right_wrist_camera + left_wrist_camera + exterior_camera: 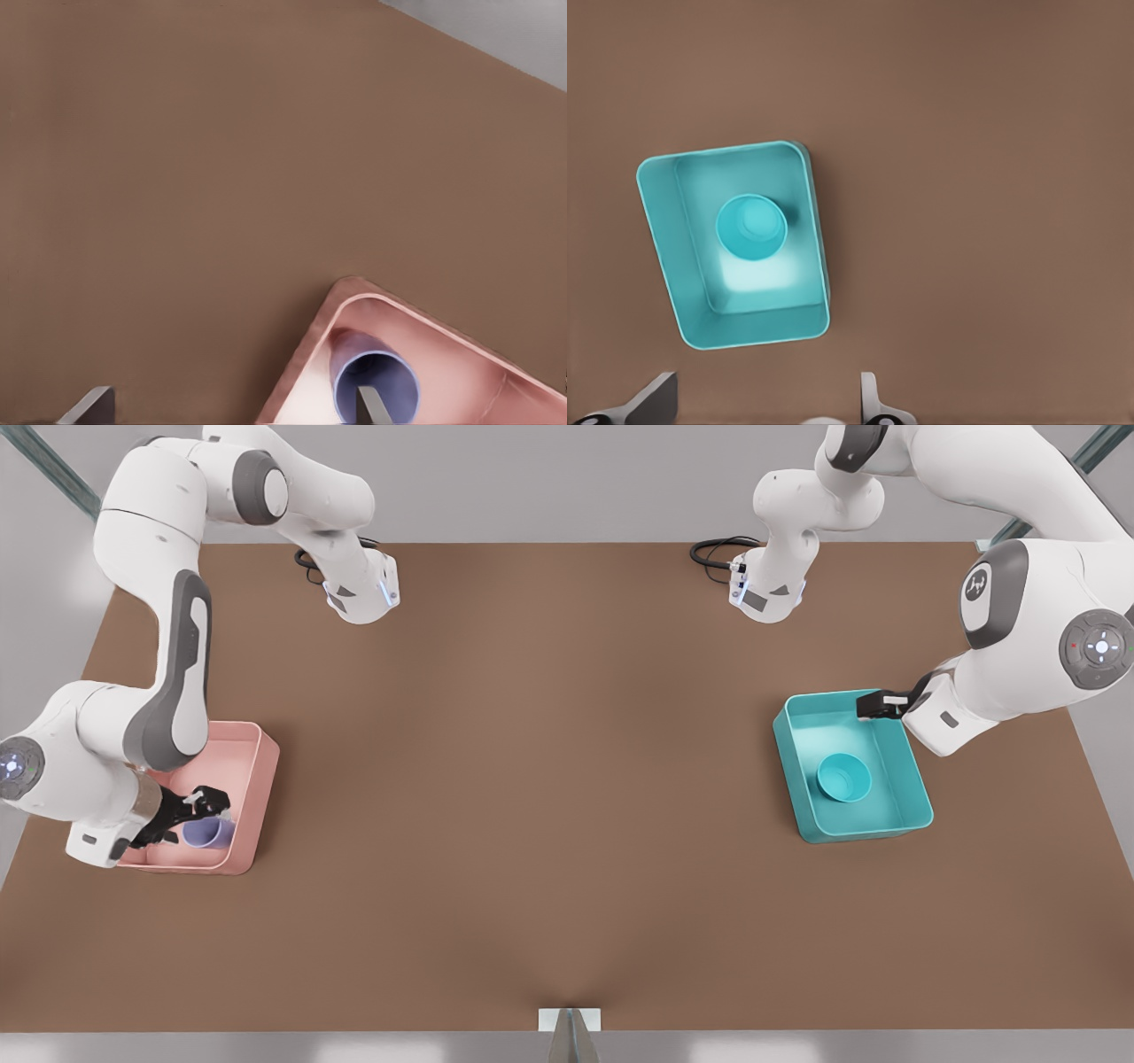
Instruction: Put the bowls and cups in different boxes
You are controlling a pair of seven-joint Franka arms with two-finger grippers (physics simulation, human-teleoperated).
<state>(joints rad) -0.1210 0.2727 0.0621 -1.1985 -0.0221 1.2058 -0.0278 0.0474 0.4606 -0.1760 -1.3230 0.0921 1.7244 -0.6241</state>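
— While both arms hang over the table (567,824), what's the count?
— Two boxes, one bowl, one cup. Shallow teal bowl (843,777) sits in teal box (802,779); left gripper (879,705) above and off to one side, spread, empty.
— And the cup?
— Lavender cup (209,833), dark inside, in pink box (257,779); right gripper (199,808) spread, one finger above its mouth.
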